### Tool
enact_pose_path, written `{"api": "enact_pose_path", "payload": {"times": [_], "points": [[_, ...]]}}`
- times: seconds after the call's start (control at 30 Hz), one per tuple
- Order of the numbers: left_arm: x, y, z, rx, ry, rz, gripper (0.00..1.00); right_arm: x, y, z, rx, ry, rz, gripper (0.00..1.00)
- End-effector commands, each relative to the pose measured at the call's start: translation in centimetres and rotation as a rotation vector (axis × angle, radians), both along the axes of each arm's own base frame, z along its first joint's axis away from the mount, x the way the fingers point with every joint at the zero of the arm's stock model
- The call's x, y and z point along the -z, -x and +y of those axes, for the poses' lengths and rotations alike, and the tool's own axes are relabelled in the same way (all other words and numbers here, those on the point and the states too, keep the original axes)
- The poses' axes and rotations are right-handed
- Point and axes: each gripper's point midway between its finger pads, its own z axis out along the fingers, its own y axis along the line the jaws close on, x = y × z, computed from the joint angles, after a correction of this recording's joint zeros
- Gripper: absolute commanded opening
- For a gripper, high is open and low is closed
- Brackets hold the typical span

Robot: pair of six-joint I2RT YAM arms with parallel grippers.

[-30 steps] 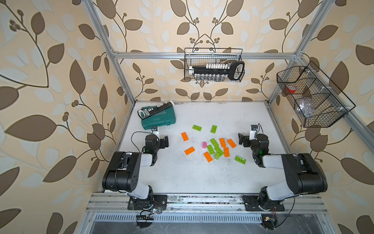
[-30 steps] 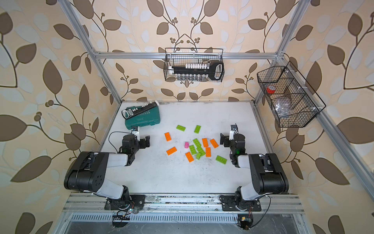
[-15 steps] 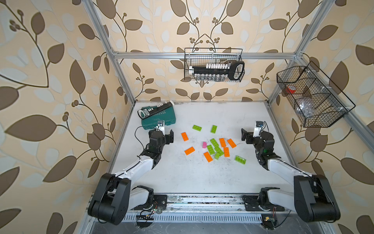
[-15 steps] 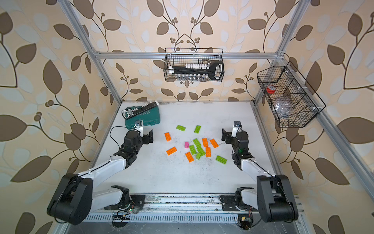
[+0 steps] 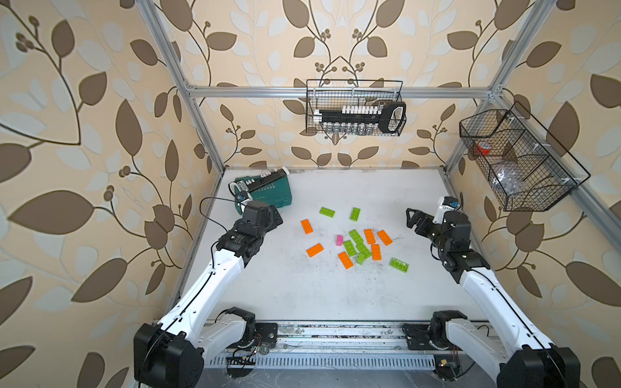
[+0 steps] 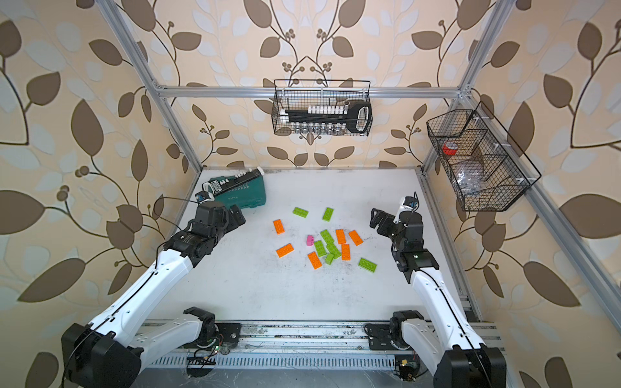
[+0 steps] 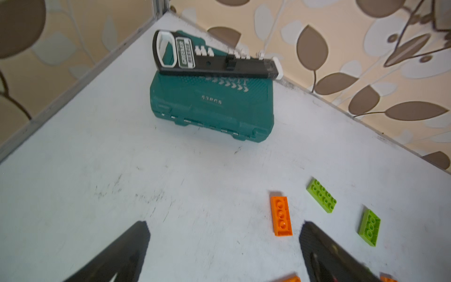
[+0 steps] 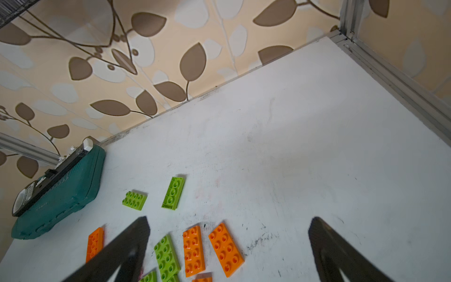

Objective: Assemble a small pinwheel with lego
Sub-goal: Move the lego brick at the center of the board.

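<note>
Left wrist view is showing the left gripper [image 7: 224,227] holding its two black jaws wide apart over the white table [image 7: 97,171], clamping nothing. One orange brick [image 7: 281,216] is lying flat close by one jaw tip, ungripped, and two lime green bricks [image 7: 321,199] are lying a little beyond it. Farther off, a teal tool case [image 7: 212,107] is sitting near the table's back corner, with a black socket rail [image 7: 214,61] resting across its lid. Right wrist view is showing the right gripper [image 8: 229,219] spreading its jaws just as wide and likewise carrying nothing, with bare table showing between the tips. More orange and lime green pieces are lying beside one jaw and partly behind it in that picture. In both top views the lego bricks [image 5: 361,247] are lying loose on the table between the two arms. Most are bunched in a cluster nearer the right arm, some touching one another, and a small pink brick [image 5: 339,240] is sitting at the cluster's edge on the left arm's side. The left gripper is reaching out just in front of the tool case, apart from the cluster, while the right gripper is hanging off to the cluster's other side, clear of every brick. On the back wall a wire basket [image 5: 400,100] is holding a second black rail.
</note>
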Motion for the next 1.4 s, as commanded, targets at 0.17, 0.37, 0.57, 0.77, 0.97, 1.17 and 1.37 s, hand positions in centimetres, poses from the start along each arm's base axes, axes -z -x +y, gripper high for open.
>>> {"api": "enact_pose_path", "payload": {"times": [0.17, 0.37, 0.57, 0.77, 0.97, 1.17, 1.37], "points": [[2.7, 2.7, -5.0, 0.136, 0.043, 0.190, 0.99, 0.5, 3.0, -1.2, 0.116, -0.052, 0.169, 0.98], [3.4, 4.8, -12.2, 0.312, 0.031, 0.208, 0.99, 2.0, 3.3, -0.8, 0.129, -0.111, 0.264, 0.98], [5.2, 7.1, -19.6, 0.482, 0.042, 0.261, 0.99, 2.8, 3.7, 2.0, 0.007, -0.031, 0.357, 0.98], [6.9, 8.1, -23.1, 0.563, 0.126, 0.283, 0.99, 3.0, 5.8, 6.8, -0.135, 0.111, 0.412, 0.98], [6.9, 8.4, -23.5, 0.586, 0.175, 0.265, 0.99, 3.6, 8.0, 11.6, -0.298, 0.121, 0.434, 0.98], [7.2, 8.9, -22.9, 0.589, 0.170, 0.272, 0.99, 5.0, 10.0, 14.2, -0.400, 0.151, 0.542, 0.98], [7.9, 9.2, -21.1, 0.554, 0.156, 0.280, 0.98, 7.0, 11.6, 15.2, -0.444, 0.193, 0.696, 0.98]]}}
